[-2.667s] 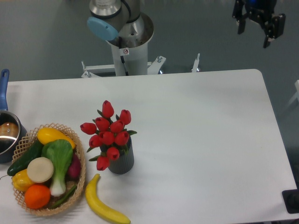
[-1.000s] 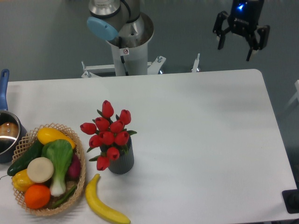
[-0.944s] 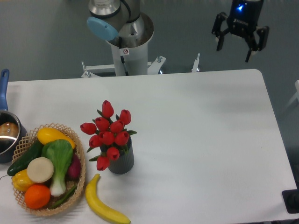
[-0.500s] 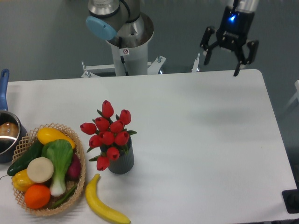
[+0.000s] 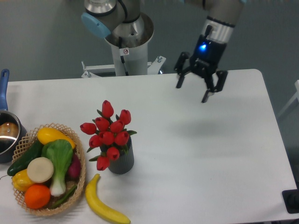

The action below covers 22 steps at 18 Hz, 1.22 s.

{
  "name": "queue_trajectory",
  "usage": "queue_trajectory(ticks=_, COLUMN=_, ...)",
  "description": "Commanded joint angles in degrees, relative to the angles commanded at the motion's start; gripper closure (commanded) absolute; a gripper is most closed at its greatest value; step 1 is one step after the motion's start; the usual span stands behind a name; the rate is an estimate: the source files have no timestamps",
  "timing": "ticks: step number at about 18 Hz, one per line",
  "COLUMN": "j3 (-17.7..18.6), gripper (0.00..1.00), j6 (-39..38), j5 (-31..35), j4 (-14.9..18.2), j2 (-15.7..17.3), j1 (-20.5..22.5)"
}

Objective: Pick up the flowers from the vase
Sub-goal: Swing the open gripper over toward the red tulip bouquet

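The flowers (image 5: 108, 133), a bunch of red tulip buds with green leaves, stand in the vase (image 5: 122, 161), a small dark grey ribbed cylinder at the table's front left. My gripper (image 5: 192, 92) hangs open and empty above the table's back right part, well to the right of and behind the flowers. Its black fingers (image 5: 179, 82) point down toward the table, and a blue light glows on the wrist.
A wicker basket (image 5: 80, 183) of vegetables and fruit sits left of the vase. A banana (image 5: 103, 208) lies in front of the vase. A metal pot (image 5: 7, 133) with a blue handle is at the left edge. The robot base (image 5: 126, 44) stands behind the table.
The gripper has travelled from the far upper right, beyond the table, down and to the left over the table's back part, staying open. The flowers and vase have not moved.
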<state>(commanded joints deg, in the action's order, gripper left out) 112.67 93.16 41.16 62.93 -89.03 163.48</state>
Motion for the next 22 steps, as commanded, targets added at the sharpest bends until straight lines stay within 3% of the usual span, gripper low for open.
queue_trajectory(ticks=6, j3=3.5, gripper=0.00, j6=-0.1, j5=-4.7, j4=0.0, j2=0.0, j1=-3.8)
queue_trajectory(ticks=16, j3=3.9, gripper=0.00, j6=-8.5, j5=-13.5, j4=-0.1, j2=-2.5, j1=-6.8)
queue_trajectory(ticks=22, j3=3.0, gripper=0.00, j6=-8.6, j5=-13.5, j4=-7.6, j2=-8.0, j1=-8.7)
